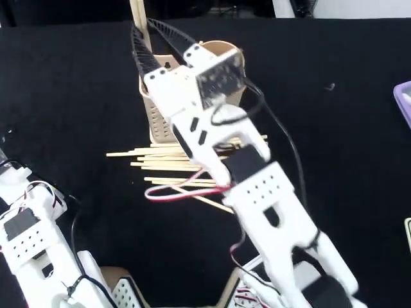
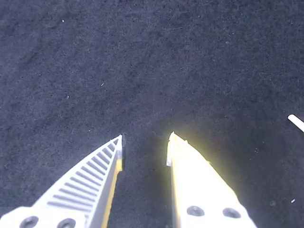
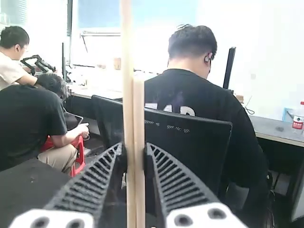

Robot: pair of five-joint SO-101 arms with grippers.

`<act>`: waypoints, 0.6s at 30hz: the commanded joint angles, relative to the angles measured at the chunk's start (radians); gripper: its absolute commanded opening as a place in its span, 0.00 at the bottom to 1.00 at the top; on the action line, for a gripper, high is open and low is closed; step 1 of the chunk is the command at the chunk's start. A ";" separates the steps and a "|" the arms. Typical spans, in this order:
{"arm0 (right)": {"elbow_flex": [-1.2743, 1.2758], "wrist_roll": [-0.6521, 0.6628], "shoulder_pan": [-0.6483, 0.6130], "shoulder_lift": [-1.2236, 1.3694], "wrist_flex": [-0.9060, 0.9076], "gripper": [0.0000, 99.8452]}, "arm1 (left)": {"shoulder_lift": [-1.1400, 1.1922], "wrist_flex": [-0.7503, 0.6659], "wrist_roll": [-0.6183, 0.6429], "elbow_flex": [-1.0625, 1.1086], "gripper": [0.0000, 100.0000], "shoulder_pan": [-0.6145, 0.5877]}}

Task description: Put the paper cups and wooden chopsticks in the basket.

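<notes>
A tan slotted basket stands at the back middle of the black table, largely covered by my right arm. My right gripper is raised over the basket's back left corner, shut on two wooden chopsticks that stand upright between its black ribbed fingers. The same chopsticks run straight up the right wrist view. Several more chopsticks lie scattered flat just in front of the basket. My left gripper hangs open over bare black cloth, and the left arm sits at the near left.
A purple object pokes in at the table's right edge. A red and white cable loops over the loose chopsticks. A pale tip lies on the cloth off to one side of the left gripper.
</notes>
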 commanded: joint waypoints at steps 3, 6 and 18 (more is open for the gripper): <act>-0.051 -0.008 0.025 0.090 -0.025 0.01 | -0.011 0.000 0.006 -0.038 0.16 0.007; 0.002 -0.009 0.038 0.108 -0.025 0.01 | -0.012 0.000 0.006 -0.038 0.16 0.007; 0.222 -0.006 0.081 0.107 -0.025 0.02 | -0.012 0.000 0.006 -0.038 0.16 0.007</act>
